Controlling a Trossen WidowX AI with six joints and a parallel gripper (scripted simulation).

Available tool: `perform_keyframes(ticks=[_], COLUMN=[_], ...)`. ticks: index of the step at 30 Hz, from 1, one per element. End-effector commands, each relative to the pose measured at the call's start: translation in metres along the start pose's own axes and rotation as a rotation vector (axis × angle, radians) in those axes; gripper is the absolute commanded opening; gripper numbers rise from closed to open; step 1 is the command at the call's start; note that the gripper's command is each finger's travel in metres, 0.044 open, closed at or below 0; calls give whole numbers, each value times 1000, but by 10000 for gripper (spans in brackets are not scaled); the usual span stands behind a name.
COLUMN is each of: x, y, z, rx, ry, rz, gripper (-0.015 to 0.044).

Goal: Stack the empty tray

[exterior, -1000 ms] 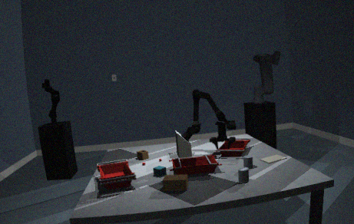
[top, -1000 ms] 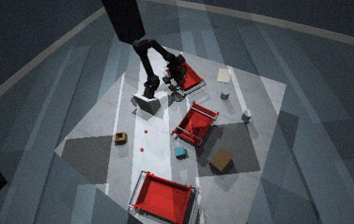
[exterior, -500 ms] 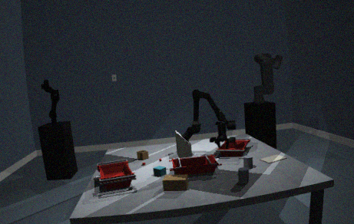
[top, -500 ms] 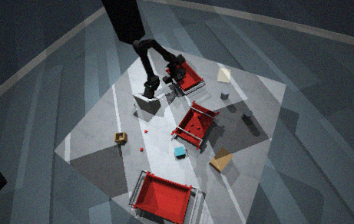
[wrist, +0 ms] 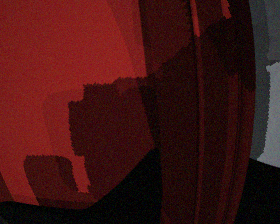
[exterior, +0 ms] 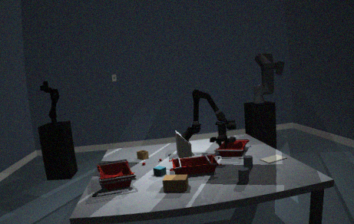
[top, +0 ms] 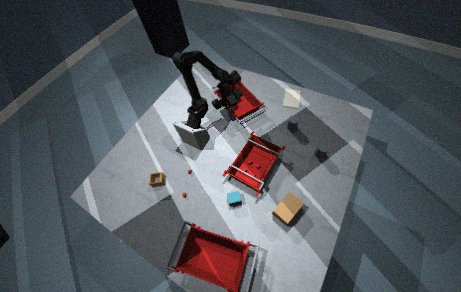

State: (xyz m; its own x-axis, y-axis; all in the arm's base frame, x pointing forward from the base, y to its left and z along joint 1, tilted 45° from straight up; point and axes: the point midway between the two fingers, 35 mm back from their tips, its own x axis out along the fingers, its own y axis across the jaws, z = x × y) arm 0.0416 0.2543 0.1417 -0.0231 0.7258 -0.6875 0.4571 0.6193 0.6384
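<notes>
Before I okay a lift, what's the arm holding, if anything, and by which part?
The empty red plastic tray nearest the arm, pinched by one side wall.
</notes>
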Motion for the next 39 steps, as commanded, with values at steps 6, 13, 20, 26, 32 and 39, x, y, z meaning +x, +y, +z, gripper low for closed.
perform_keyframes(ticks=[6, 13, 20, 26, 32, 39], x=[0, -8, -47, -79, -80, -80], y=[-2, 0, 3, -1, -1, -1], z=[0, 1, 2, 0, 0, 0], rx=[5, 4, 3, 3, 3, 3], ry=[-2, -3, -4, -4, -4, -4], rz=[-6, -7, -8, -7, -7, -7], gripper=[48, 1, 0, 0, 0, 0])
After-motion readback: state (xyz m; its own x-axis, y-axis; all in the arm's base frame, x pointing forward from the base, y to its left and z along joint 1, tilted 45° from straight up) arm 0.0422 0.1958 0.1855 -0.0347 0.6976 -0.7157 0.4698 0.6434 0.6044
